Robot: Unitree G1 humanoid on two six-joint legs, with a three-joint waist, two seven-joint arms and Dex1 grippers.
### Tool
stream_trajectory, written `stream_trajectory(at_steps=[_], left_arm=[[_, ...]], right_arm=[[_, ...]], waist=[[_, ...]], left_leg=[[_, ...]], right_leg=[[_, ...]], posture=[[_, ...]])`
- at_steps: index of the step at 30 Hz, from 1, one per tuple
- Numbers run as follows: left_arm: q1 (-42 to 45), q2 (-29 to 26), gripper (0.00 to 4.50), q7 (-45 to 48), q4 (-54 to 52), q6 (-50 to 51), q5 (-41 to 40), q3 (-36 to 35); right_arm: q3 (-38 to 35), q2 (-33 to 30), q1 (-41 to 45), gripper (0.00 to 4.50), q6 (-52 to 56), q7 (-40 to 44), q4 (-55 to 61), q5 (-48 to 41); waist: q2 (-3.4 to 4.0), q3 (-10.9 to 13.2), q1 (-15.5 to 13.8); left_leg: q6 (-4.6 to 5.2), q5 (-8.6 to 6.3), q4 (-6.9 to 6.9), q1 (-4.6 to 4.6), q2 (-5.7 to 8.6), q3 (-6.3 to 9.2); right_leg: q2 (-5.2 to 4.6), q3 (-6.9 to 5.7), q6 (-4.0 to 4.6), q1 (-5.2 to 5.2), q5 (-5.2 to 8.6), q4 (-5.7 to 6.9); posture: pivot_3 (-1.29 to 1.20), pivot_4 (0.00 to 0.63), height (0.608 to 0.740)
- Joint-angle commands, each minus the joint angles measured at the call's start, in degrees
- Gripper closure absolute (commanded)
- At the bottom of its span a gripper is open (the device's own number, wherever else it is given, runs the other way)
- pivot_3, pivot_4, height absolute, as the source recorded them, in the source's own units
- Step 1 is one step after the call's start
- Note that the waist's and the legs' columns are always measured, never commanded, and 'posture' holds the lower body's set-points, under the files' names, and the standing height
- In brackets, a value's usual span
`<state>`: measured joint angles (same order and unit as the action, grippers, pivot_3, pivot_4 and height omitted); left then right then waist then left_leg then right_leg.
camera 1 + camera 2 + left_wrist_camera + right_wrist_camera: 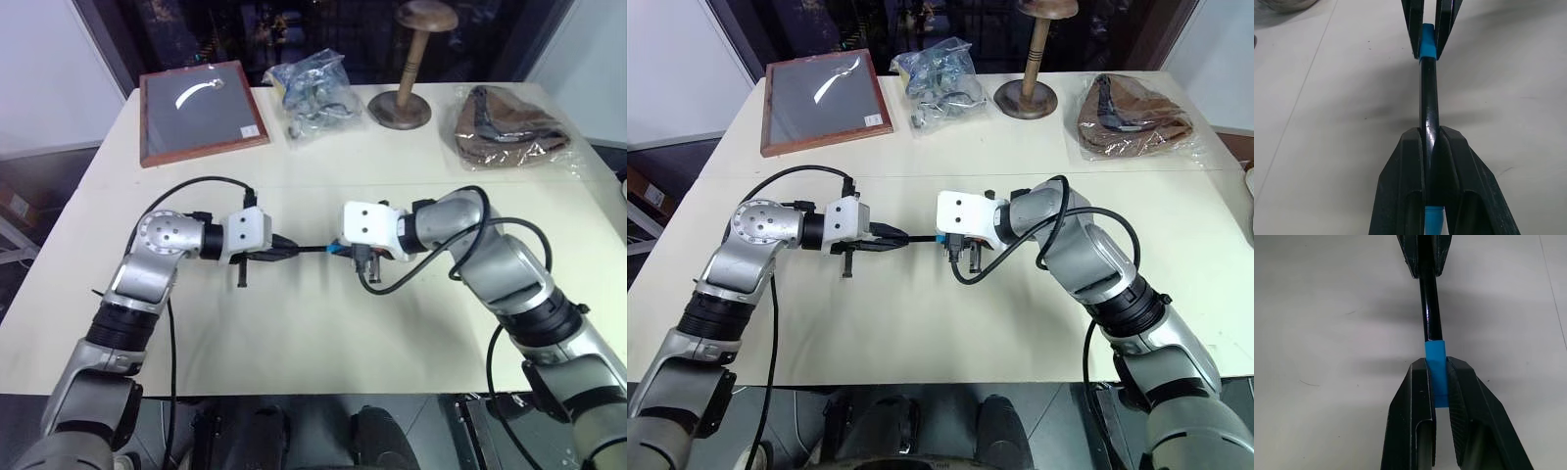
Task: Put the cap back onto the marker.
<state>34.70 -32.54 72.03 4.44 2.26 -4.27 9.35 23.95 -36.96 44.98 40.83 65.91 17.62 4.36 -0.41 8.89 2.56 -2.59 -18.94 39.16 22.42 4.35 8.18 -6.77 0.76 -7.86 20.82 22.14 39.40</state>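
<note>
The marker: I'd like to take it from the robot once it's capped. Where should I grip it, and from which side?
Take the bare black barrel of the marker between the left gripper and right gripper, probably from above: it lies level over the table, and both ends are clamped.

The pale table (323, 323) is evenly and brightly lit from overhead, soft blurred shadows being cast just beneath the left gripper (284, 251) and the right gripper (345, 251), while a white glare streak is seen on the marker (1430, 308).
</note>
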Motion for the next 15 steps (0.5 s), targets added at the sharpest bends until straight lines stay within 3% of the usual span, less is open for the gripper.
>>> stream_trajectory(at_steps=[1,14,15], left_arm=[[2.7,3.8,4.50,-1.3,-2.5,-2.1,-1.9,2.2],[0.6,2.5,4.50,-1.6,-3.9,-1.1,-1.9,1.6],[0.3,2.1,4.50,-1.5,-4.0,-1.0,-1.9,1.4]], right_arm=[[0.9,5.6,3.1,4.44,-2.5,1.2,6.5,-5.6],[-0.5,2.3,1.8,4.44,-6.2,1.3,3.6,-3.6],[-0.6,1.9,1.6,4.03,-6.7,1.4,3.3,-3.5]], waist=[[0.00,0.0,0.0],[0.00,0.0,0.0],[0.00,0.0,0.0]], left_leg=[[0.00,0.00,0.00,0.00,0.00,0.00],[0.00,0.00,0.00,0.00,0.00,0.00],[0.00,0.00,0.00,0.00,0.00,0.00]], right_leg=[[0.00,0.00,0.00,0.00,0.00,0.00],[0.00,0.00,0.00,0.00,0.00,0.00],[0.00,0.00,0.00,0.00,0.00,0.00]], posture=[[0.00,0.150,0.740],[0.00,0.150,0.740],[0.00,0.150,0.740]])
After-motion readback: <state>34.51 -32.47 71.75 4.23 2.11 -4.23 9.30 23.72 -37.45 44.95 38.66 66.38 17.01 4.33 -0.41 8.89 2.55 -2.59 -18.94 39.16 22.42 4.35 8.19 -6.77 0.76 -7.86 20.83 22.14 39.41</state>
